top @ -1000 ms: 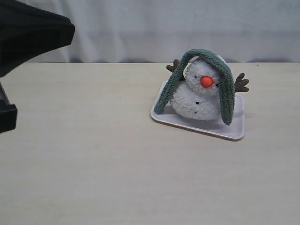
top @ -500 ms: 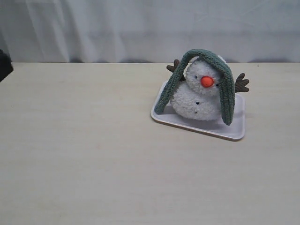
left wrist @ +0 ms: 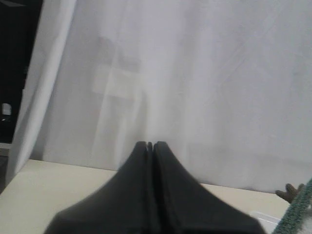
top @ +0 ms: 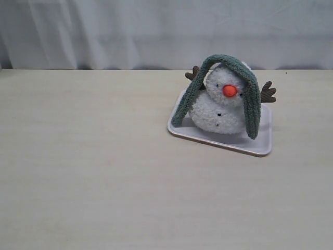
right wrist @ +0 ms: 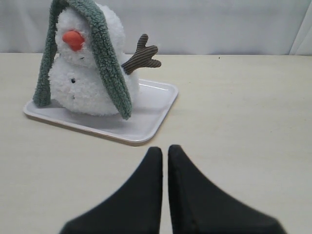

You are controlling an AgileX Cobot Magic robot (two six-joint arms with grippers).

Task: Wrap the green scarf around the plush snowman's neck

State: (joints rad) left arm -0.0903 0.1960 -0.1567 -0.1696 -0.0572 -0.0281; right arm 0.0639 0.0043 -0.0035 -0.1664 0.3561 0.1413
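Scarf [top: 229, 60] caps snowman [top: 216, 112]; only wrist views show jaws

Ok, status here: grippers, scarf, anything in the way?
Left gripper shut, empty. Right gripper shut, empty, short of white tray. Fuzzy grey-green knitted scarf draped over head of fluffy white plush snowman, not around neck. No obstruction seen.

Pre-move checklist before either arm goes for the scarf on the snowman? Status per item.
1. green scarf around the snowman's neck: not ok, it is draped over the head.
2. plush snowman upright on the tray: ok.
3. Both scarf ends hanging free, one on each side: ok.
4. left gripper open for a grasp: not ok, shut and empty.
5. right gripper open for a grasp: not ok, shut and empty.
6. Scarf's lie behind the head: cannot tell.
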